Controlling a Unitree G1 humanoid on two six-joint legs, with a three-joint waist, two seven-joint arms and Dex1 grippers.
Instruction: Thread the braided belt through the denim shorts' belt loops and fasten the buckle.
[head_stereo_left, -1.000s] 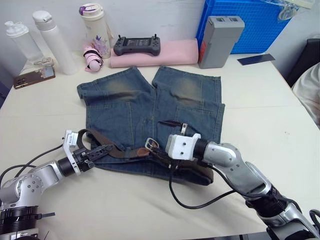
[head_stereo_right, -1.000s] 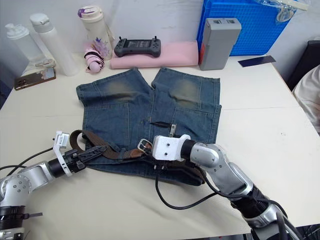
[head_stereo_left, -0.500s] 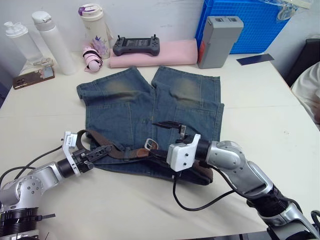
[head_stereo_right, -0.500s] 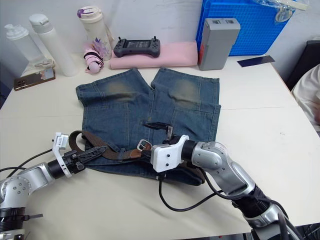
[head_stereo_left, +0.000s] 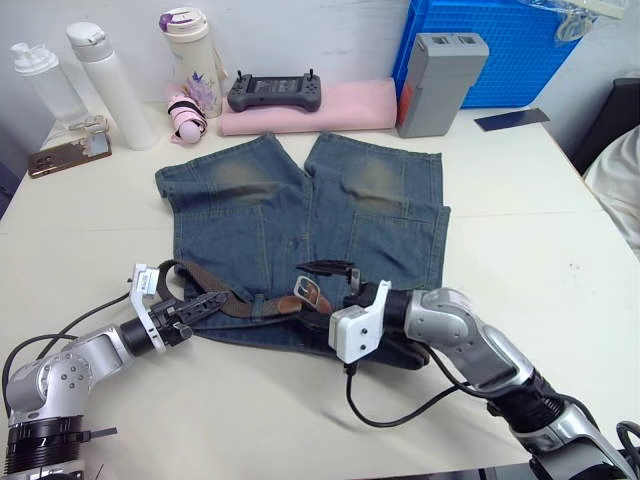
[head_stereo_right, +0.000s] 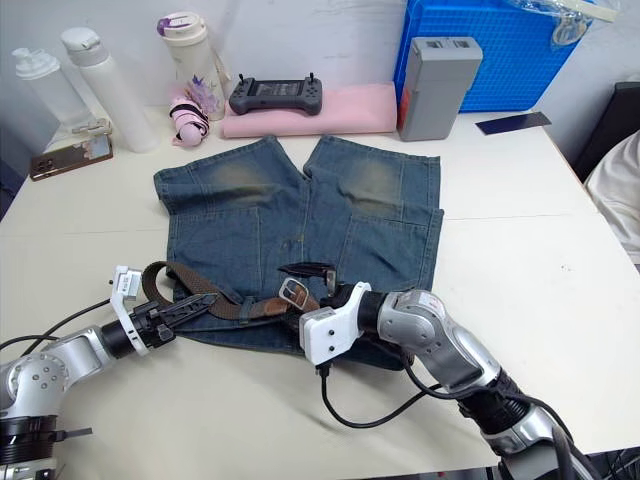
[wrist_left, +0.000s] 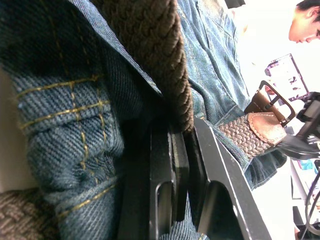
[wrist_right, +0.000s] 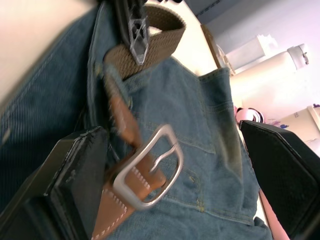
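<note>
The denim shorts (head_stereo_left: 305, 215) lie flat on the counter (head_stereo_left: 520, 200), waistband toward the robot. The braided belt (head_stereo_left: 240, 300) runs along the waistband, looping out past the shorts' left edge, with the buckle (head_stereo_left: 312, 291) resting near mid-waist, unfastened.

The left tool (head_stereo_left: 200, 305) is clenched on the belt and denim at the left waistband, as the left wrist view confirms. The right tool (head_stereo_left: 338, 280) is released, its fingers spread wide on either side of the buckle without gripping it.

Judgement: threading is partly done; the fastening remains.

Individual belt loops cannot be made out. The right waistband is partly hidden by the right arm. The belt's tail end cannot be located.
</note>
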